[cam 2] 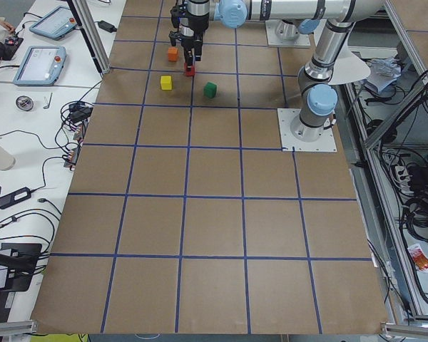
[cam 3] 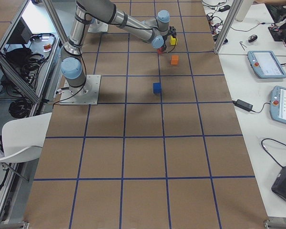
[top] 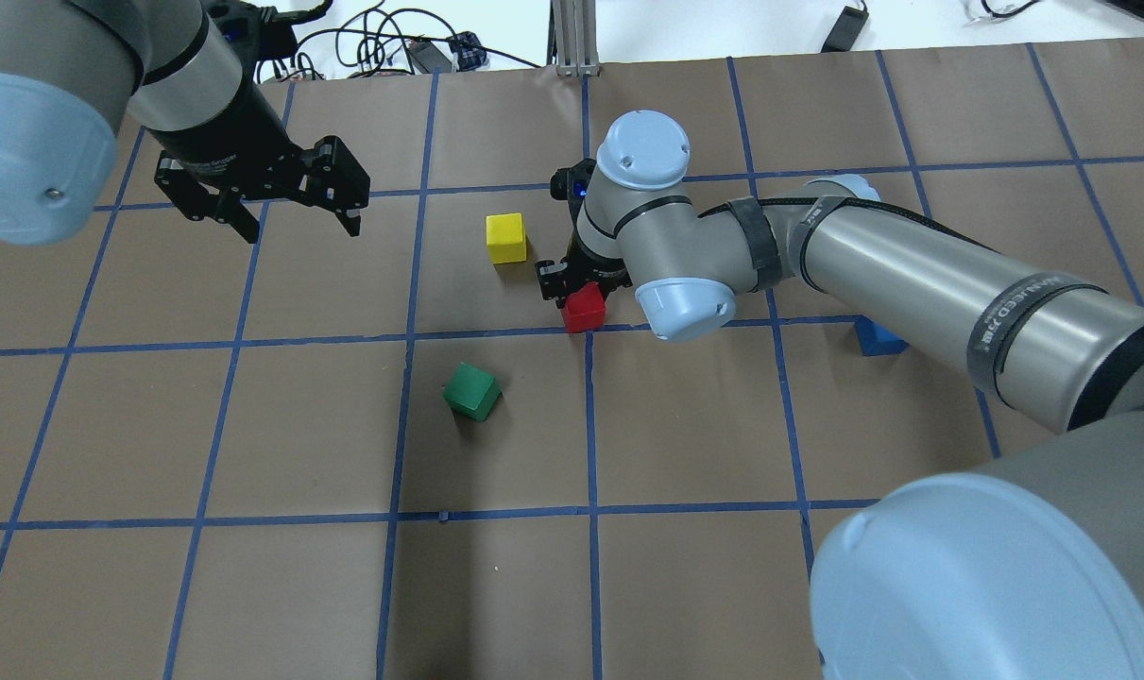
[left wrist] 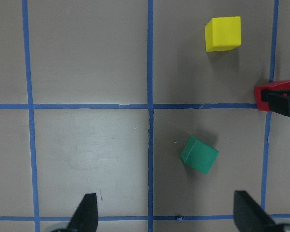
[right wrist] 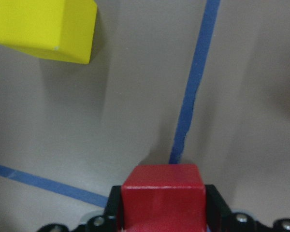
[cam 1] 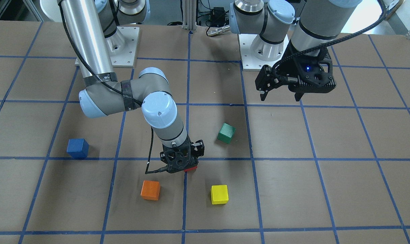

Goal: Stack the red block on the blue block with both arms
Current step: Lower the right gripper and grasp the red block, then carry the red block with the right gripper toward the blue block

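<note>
The red block [top: 583, 308] is near the table's middle, by a blue tape crossing, between the fingers of my right gripper [top: 577, 295]. In the right wrist view the black fingers [right wrist: 216, 205] press on both sides of the red block [right wrist: 163, 192], low over the table. Only a red sliver [cam 1: 190, 168] shows under the gripper in the front view. The blue block [cam 1: 78, 148] sits alone to my right, partly hidden by my right arm in the overhead view [top: 879, 337]. My left gripper [cam 1: 281, 96] hovers open and empty above the table, away from the blocks.
A green cube [cam 1: 226, 133] lies tilted near the red block. A yellow cube [cam 1: 219, 194] and an orange cube [cam 1: 150, 190] sit beyond it. My right forearm [top: 912, 274] stretches over the table between the red and blue blocks.
</note>
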`<state>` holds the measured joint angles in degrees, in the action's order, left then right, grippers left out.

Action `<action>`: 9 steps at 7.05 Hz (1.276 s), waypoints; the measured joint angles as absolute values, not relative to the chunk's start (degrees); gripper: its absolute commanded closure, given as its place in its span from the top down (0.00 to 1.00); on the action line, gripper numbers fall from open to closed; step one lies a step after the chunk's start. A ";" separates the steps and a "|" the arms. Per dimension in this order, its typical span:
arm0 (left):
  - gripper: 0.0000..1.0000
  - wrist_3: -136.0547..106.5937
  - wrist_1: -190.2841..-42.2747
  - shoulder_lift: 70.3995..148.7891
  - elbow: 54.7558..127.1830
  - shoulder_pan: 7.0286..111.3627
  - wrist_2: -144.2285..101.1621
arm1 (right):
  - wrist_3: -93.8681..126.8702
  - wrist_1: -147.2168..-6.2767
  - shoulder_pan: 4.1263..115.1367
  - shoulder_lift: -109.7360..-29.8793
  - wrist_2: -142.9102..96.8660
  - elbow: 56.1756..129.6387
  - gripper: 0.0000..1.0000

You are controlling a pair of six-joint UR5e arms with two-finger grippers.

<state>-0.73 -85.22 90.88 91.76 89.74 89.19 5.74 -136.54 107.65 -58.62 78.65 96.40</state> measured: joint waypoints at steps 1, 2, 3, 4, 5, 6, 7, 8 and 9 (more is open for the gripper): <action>1.00 -0.73 -85.22 90.88 91.76 89.74 89.19 | 5.70 -136.24 107.59 -59.19 78.67 96.29 0.00; 1.00 -0.76 -85.19 90.88 91.76 89.74 89.15 | 5.50 -134.91 107.34 -60.53 78.87 96.16 0.00; 1.00 -0.78 -85.18 90.88 91.76 89.74 89.13 | 5.11 -130.83 106.79 -63.03 79.08 95.94 0.00; 1.00 -0.79 -85.17 90.88 91.76 89.74 89.13 | 4.78 -124.63 105.79 -66.11 80.59 95.72 0.00; 1.00 -0.79 -85.17 90.88 91.76 89.73 89.12 | 4.44 -118.63 103.56 -69.23 83.80 95.86 0.00; 1.00 -0.79 -85.17 90.88 91.76 89.73 89.10 | 4.24 -114.68 100.53 -71.99 85.86 96.27 0.00; 1.00 -0.79 -85.16 90.88 91.76 89.75 89.08 | 4.21 -112.77 97.37 -74.20 86.74 97.11 0.00; 1.00 -0.79 -85.17 90.88 91.76 89.79 89.10 | 4.20 -112.02 94.48 -76.05 87.74 98.87 0.00; 1.00 -0.79 -85.17 90.88 91.74 89.82 89.16 | 3.41 -112.41 91.82 -77.67 89.38 101.32 0.00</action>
<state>-0.79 -85.17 90.88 91.74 89.82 89.16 3.41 -112.41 91.82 -77.67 89.38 101.32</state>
